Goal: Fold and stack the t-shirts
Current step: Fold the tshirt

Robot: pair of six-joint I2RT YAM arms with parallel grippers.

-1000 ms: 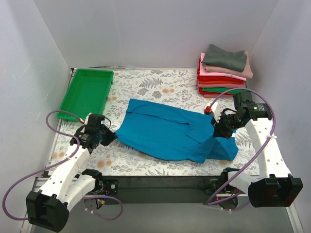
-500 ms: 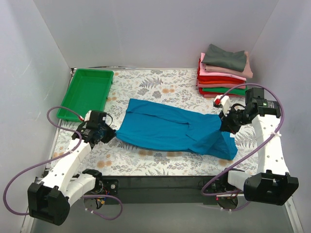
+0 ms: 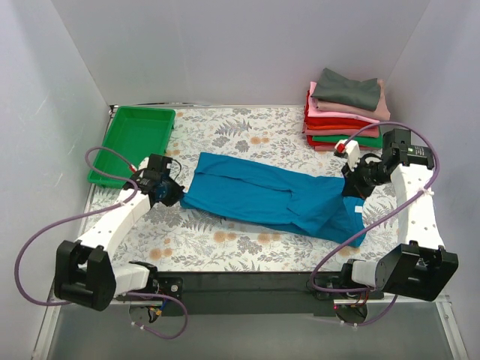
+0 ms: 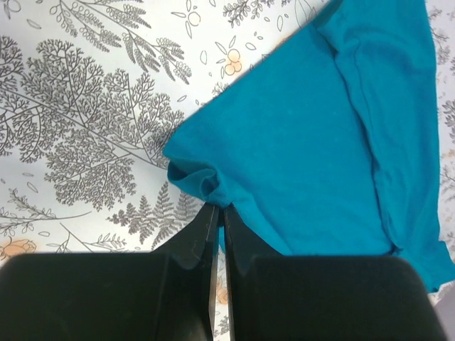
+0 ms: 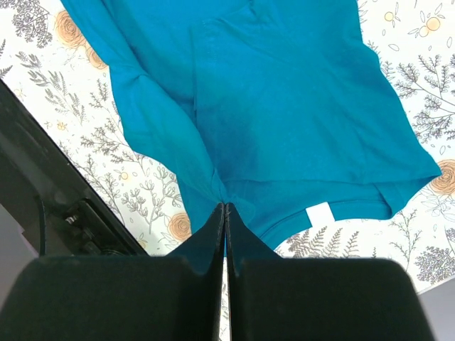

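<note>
Top external view shows the teal-blue cotton t-shirt [image 3: 270, 199] lying stretched across the middle of the flower-printed table cover [image 3: 225, 127], between my two arms. My left gripper [image 3: 176, 195] is closed almost completely on a small bunch of cloth at the shirt's left corner. In the left wrist view the jaws stand nearly together with the pinched fold at their tips. My right gripper [image 3: 351, 189] is also pressed tight on cloth at the other end, just beside the small white neck label [image 5: 320, 213]. I think it is a shoulder seam, but the wrinkles hide it.

This cloth is light, soft and limp. It sags wherever it is not pulled, and a thin pinch can slip out. Corners, hems and seams, where it is thicker, seem the better places to hold.

Compared with one second ago, both grippers have moved away from my bases and farther apart. The shirt is now longer and flatter, with less cloth bunched toward the near edge.

The pile of folded grey, pink, red and green t-shirts [image 3: 345, 112] waits at the far right corner, and the green plastic tray [image 3: 135, 142] at the far left.
</note>
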